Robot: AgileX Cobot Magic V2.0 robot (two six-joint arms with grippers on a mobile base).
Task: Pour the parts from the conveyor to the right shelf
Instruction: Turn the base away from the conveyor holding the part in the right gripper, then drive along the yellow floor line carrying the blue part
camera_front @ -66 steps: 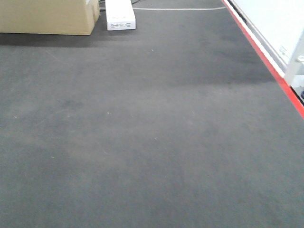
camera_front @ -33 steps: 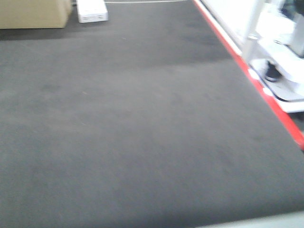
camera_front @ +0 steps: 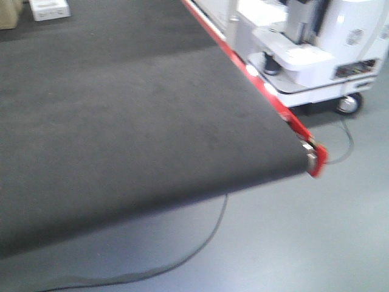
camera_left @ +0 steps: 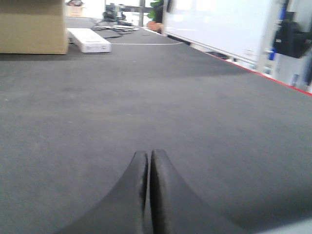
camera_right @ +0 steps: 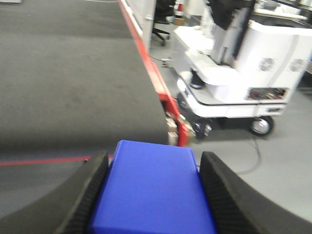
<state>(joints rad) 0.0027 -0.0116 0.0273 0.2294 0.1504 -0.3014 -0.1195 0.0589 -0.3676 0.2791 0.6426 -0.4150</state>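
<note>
A bright blue plastic block (camera_right: 153, 192), the part, fills the space between the black ribbed fingers (camera_right: 90, 187) of my right gripper (camera_right: 154, 157), which is shut on it. Beyond it the dark grey conveyor (camera_right: 63, 73) ends at a red-edged corner. My left gripper (camera_left: 148, 155) hovers low over the conveyor belt (camera_left: 146, 97), its fingers pressed together with nothing between them. The front view shows the conveyor (camera_front: 121, 109) and its red stripe (camera_front: 267, 100) but neither gripper. The right shelf is out of view.
A white wheeled machine (camera_front: 316, 48) stands close to the belt's right side, also in the right wrist view (camera_right: 234, 68). A grey cable (camera_front: 200, 243) lies on the floor below the belt end. A cardboard box (camera_left: 31, 27) and a white box (camera_left: 90, 41) sit far back on the belt.
The front view has swung to the right: the belt's end corner, the grey floor, the cable and the white machine have come into sight, and the far boxes slid off to the upper left.
</note>
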